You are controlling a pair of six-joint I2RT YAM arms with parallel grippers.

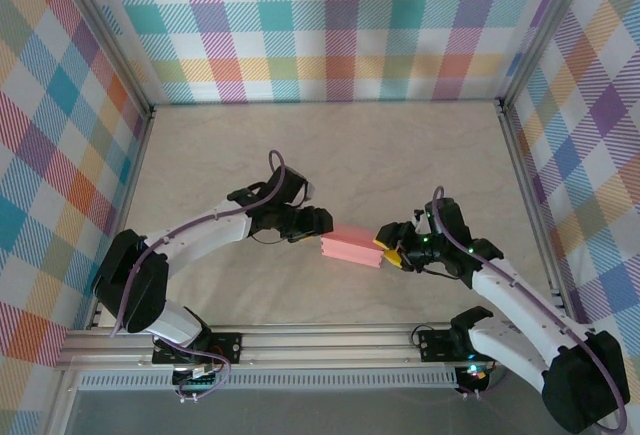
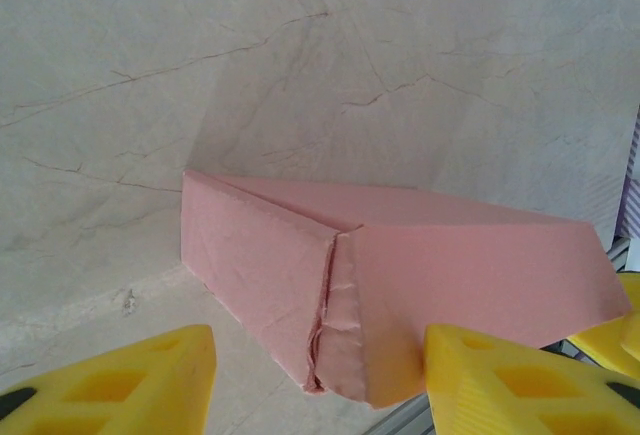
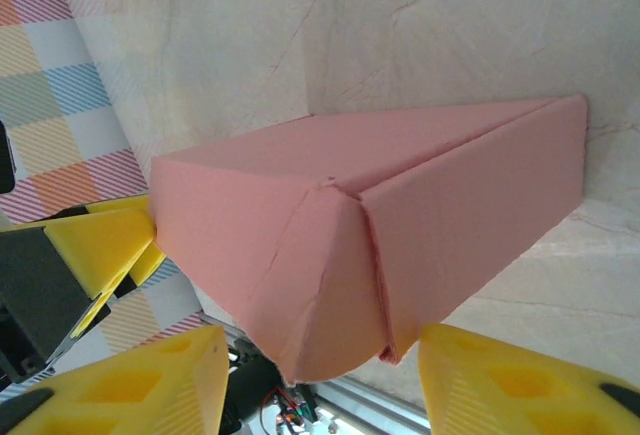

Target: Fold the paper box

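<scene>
Left wrist view: your left gripper (image 2: 320, 355) has its yellow jaws spread wide, with the near end of the paper box (image 2: 450, 275) sitting between them. One finger (image 2: 500, 380) is right against the card and the other stands clear. In the right wrist view, your right gripper (image 3: 322, 343) is also spread around the opposite end, gripping it. The box is folded shut and is held up above the marbled table (image 1: 330, 150), between the two arms, with plaid walls (image 1: 340, 25) around.
</scene>
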